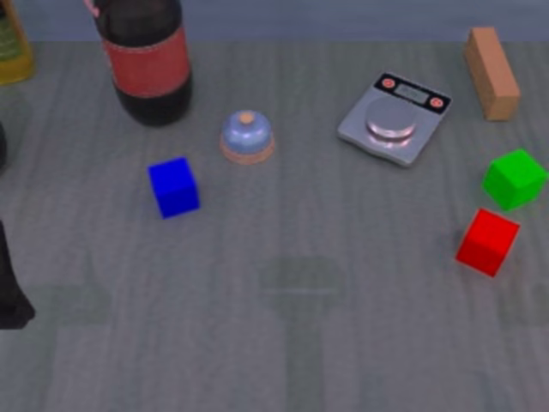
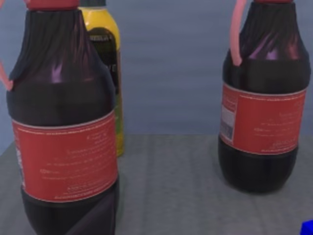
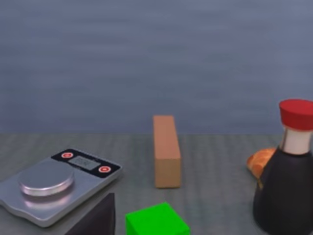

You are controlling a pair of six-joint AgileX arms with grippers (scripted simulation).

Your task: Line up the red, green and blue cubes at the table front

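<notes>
The blue cube (image 1: 173,187) sits left of the middle of the grey table (image 1: 283,343); one corner of the blue cube (image 2: 308,229) shows in the left wrist view. At the right side the green cube (image 1: 515,178) stands just behind the red cube (image 1: 488,241), a small gap between them. A dark part of my left arm (image 1: 12,285) shows at the table's left edge, well apart from the blue cube. In the right wrist view a dark part of my right gripper (image 3: 98,219) lies close beside the green cube (image 3: 155,221), holding nothing that I can see.
A cola bottle (image 1: 146,60) and a yellow bottle (image 1: 12,43) stand at the back left. A service bell (image 1: 247,137) and a kitchen scale (image 1: 395,118) sit mid-table. A tan wooden block (image 1: 491,72) lies at the back right. A soy sauce bottle (image 3: 287,171) stands to the right of the green cube.
</notes>
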